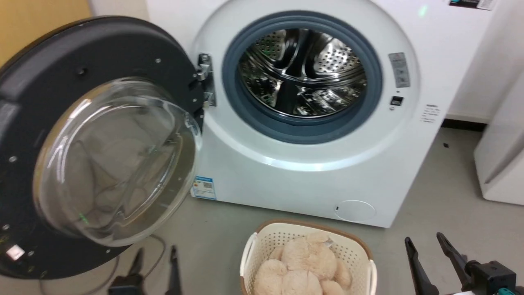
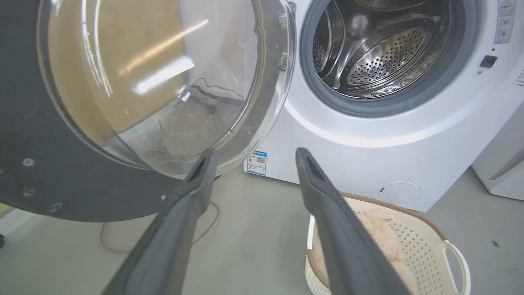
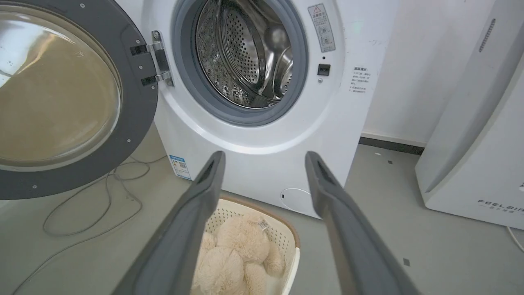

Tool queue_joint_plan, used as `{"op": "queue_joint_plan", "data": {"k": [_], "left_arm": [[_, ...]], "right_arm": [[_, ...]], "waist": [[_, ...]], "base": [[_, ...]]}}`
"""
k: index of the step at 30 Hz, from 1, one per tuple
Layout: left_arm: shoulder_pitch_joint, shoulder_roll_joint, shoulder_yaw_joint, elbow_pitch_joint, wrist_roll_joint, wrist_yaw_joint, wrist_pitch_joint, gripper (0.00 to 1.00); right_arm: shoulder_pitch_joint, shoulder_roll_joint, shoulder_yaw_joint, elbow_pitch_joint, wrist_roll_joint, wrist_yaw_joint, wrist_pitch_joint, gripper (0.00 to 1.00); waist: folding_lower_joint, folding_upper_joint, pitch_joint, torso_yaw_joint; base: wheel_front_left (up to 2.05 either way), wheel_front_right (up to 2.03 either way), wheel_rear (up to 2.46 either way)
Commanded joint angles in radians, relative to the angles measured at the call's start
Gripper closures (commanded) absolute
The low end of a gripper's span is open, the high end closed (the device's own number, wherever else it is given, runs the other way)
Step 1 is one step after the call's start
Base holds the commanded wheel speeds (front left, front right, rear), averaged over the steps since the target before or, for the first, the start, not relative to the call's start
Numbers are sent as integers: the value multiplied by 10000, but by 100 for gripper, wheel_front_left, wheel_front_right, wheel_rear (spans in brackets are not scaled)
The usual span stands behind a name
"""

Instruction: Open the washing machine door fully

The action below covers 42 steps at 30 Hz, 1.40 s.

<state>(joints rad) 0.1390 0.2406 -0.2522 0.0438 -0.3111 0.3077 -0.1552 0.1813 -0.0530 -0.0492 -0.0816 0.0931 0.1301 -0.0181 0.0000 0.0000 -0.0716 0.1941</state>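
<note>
As the head camera looks down, one washing machine door (image 1: pixel 98 147) stands wide open at nine o'clock. It hangs on one hinge (image 1: pixel 206 80) from one white washing machine (image 1: pixel 311 172) at twelve. The left end effector (image 1: pixel 155 262) at seven and the right end effector (image 1: pixel 425 250) at five each hold two fingers apart, empty. One basket (image 1: pixel 262 246) holding a plush toy (image 1: pixel 303 262) sits at six.

Left wrist view: the spread fingers point at the door's lower edge at ten o'clock; contact cannot be told. The door looks heavy, rigid and glossy, probably slippery. Its glass bowl is best avoided, so pushing the black rim far from the hinge seems soundest.

Right wrist view: wide, empty fingers frame the basket, with the door at nine and one steel drum (image 3: pixel 245 53) at twelve.
</note>
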Motion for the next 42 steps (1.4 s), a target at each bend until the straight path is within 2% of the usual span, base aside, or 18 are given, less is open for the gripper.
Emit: {"op": "queue_joint_plan", "data": {"k": [1, 7, 14, 24, 32, 33, 42], "left_arm": [[-235, -27, -127, -82, 122, -13, 36, 0], [-911, -168, -799, 60, 556, -200, 172, 0], [-1088, -160, -894, 404, 616, -152, 239, 0], [-785, -60, -745, 496, 486, 84, 281, 0], [-764, -39, -786, 506, 343, 7, 269, 0], [-814, -75, -814, 502, 355, 55, 287, 100], [-844, -171, -667, 453, 496, -102, 352, 100]], "right_arm": [[62, 28, -25, -91, -79, 6, 51, 0], [1, 28, -32, -368, -457, 6, 295, 0], [25, 28, 27, -471, -419, 6, 424, 0], [-35, 28, 137, -344, -94, 6, 315, 0], [-73, 28, 157, -252, -53, 6, 262, 0], [-24, -2, 150, -262, -112, 0, 328, 100], [-115, -2, 166, -207, -154, 0, 326, 100]], "waist": [[0, 0, 41, -249], [0, 0, 159, -963], [0, 0, 124, -1638], [0, 0, 150, -1793], [0, 0, 135, -1745], [0, 0, 135, -1747], [0, 0, 166, -1756]], "base": [[0, 0, 0], [0, 0, 0], [0, 0, 0], [0, 0, 0], [0, 0, 0], [0, 0, 0], [0, 0, 0]]}}
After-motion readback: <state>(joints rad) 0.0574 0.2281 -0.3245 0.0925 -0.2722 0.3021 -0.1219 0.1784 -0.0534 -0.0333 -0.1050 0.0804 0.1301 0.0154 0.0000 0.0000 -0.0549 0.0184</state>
